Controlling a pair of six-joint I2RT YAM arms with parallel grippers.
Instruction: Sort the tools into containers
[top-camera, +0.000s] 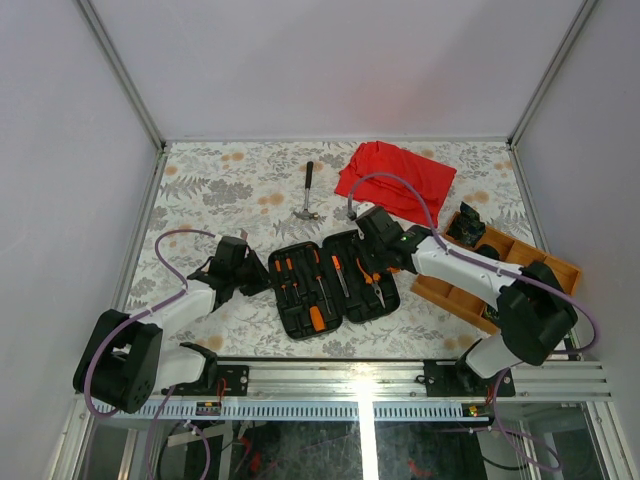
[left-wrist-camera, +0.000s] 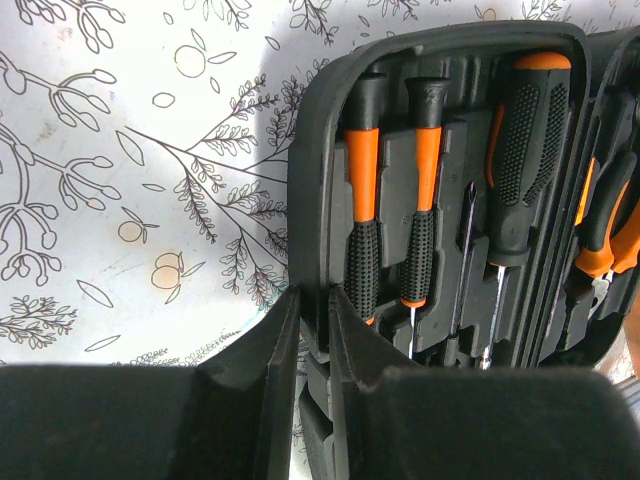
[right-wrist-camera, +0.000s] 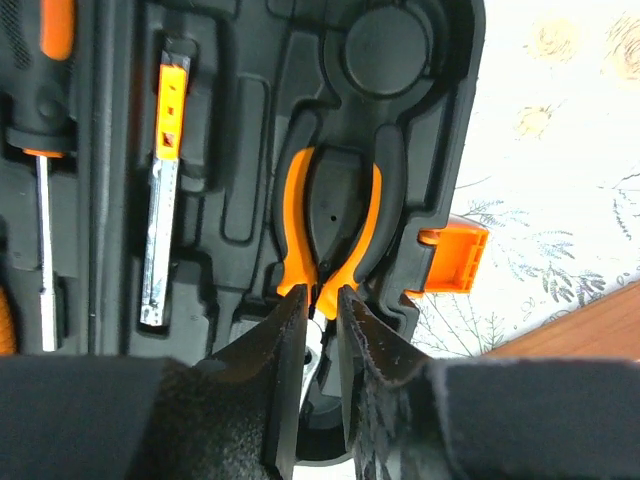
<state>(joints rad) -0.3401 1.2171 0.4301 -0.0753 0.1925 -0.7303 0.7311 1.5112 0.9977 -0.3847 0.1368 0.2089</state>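
Reaching for the orange-handled pliers (right-wrist-camera: 295, 220)
Our right gripper (right-wrist-camera: 322, 300) is closing above their nose, handles pointing away, in the black plastic tool case (left-wrist-camera: 310, 180); left gripper (left-wrist-camera: 312, 300) clamps its left rim.

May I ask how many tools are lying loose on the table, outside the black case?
1: the hammer lies on the table beyond the case, left of the red cloth. Others may be hidden.
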